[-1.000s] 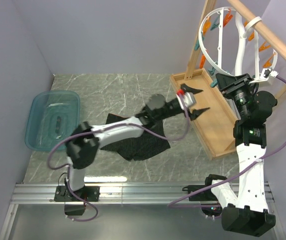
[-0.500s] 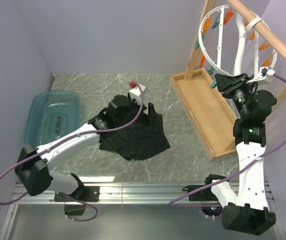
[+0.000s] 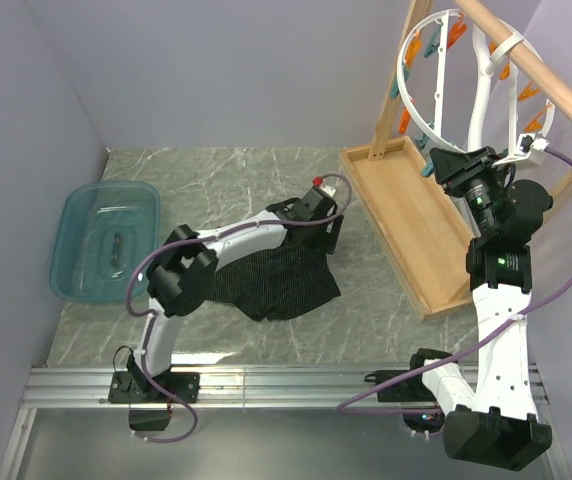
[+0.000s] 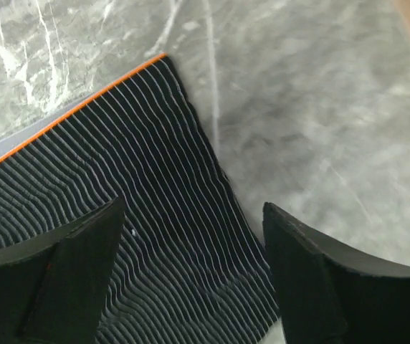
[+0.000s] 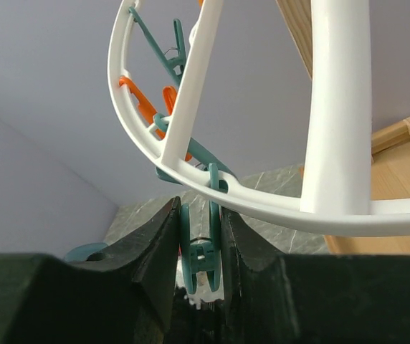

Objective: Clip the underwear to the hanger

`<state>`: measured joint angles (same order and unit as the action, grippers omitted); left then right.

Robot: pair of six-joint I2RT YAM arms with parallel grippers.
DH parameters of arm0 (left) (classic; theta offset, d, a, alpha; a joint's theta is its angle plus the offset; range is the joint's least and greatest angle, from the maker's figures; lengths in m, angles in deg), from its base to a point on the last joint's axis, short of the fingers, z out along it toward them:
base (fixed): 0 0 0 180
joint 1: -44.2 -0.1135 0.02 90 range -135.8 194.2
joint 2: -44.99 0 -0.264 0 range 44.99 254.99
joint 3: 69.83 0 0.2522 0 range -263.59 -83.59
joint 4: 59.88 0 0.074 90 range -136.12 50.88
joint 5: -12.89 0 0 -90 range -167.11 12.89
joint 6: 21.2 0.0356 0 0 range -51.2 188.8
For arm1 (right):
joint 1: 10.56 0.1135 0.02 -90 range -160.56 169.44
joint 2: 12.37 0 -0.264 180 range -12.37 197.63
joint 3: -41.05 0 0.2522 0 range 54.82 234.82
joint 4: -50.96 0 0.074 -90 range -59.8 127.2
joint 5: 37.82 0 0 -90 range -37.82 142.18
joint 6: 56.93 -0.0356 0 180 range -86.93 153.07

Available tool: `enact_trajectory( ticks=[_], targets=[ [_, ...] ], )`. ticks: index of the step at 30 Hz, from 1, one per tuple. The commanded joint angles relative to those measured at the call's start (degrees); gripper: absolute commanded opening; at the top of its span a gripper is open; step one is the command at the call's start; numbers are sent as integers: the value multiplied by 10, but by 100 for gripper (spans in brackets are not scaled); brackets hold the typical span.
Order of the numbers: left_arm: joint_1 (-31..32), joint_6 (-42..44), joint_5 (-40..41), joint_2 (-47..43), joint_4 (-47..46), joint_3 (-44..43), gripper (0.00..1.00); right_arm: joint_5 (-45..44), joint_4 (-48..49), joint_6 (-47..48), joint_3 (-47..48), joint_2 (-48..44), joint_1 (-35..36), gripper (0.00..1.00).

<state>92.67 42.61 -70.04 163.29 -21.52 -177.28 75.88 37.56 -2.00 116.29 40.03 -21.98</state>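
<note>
On my far left, a translucent teal plastic bin (image 3: 106,240) sits on the grey marbled table (image 3: 216,170). There is a small dark item inside it that I cannot make out.

Next across is the underwear (image 3: 276,280), a soft black ribbed garment lying crumpled flat on the table near the middle, well apart from the hanger. My left wrist view shows a thin orange line along its grey waistband edge (image 4: 155,179).

The left gripper (image 3: 309,222) is over the garment's far right corner with its jaws spread wide and nothing between them (image 4: 194,215). One finger is above the fabric and the other is above bare table just past the cloth's edge. I cannot tell whether either one touches.

To the right lies a shallow light wooden tray (image 3: 406,225), which forms the foot of a wooden frame rack (image 3: 526,60).

The hanger (image 3: 444,75) is a large white round plastic ring with curved crossbars and orange and teal pegs. It hangs from the rack's slanted top bar.

The right gripper (image 3: 454,163) is raised to the ring's lower rim. Its jaws are pinching a teal plastic clothespin (image 5: 201,251) that dangles from that rim.
</note>
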Motion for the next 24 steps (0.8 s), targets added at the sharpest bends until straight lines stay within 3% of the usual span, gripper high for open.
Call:
enact_trajectory(
  ticks=[1, 16, 21, 24],
  targets=[
    [2, -37, 41, 38, 49, -77, 82, 10, 23, 18, 6, 3, -2, 0],
    [-4, -66, 127, 130, 65, -95, 70, 13, 27, 24, -2, -1, -2, 0],
    [-9, -61, 107, 166, 75, -112, 60, 13, 25, 25, -2, -2, -2, 0],
    [-15, -61, 77, 182, 73, -114, 44, 12, 24, 25, -1, -3, -2, 0]
  ],
)
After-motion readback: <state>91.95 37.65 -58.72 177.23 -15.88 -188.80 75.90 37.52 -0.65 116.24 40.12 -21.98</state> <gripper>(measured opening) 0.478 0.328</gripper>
